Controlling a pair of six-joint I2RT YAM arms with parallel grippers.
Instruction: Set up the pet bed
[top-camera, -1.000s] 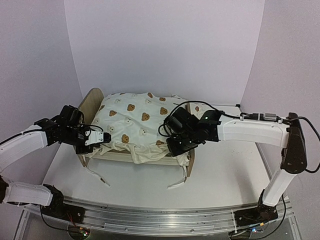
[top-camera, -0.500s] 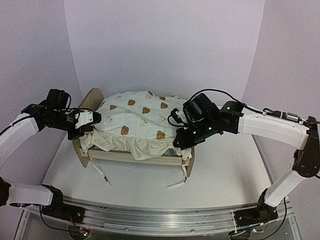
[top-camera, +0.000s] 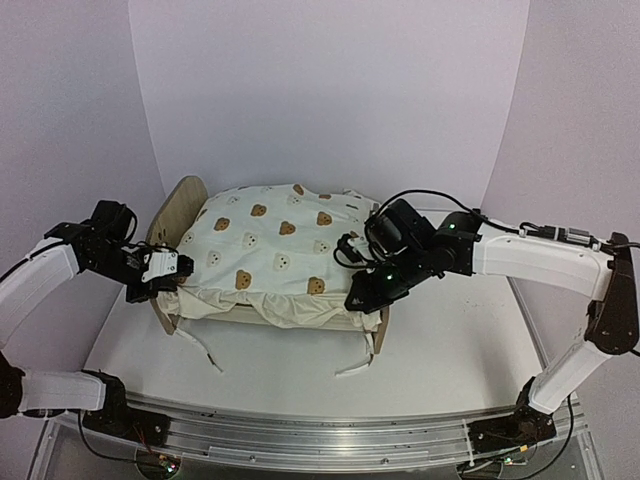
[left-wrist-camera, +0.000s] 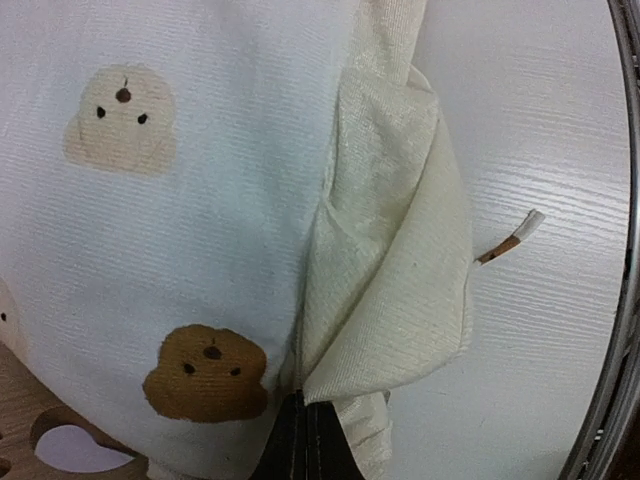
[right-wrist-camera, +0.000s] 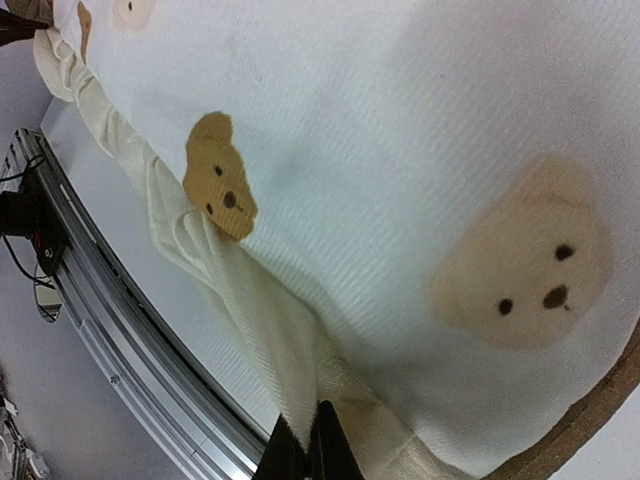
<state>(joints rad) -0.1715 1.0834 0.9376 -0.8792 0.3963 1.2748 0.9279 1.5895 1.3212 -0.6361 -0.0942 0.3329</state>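
I've pulled the bedding (top-camera: 275, 240) flatter over the pet bed (top-camera: 183, 200) mid-frame, left gripper (top-camera: 170, 272) and right gripper (top-camera: 360, 300) both clenched on its lower edge, so it's nearly laid

Overhead view and close wrist views share the pet bed (top-camera: 178, 207).

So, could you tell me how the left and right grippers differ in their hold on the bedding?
The left gripper pinches a folded corner of the bedding by the headboard; the right gripper pinches a stretched edge of it by the footboard. Both are shut, gripping its near side.
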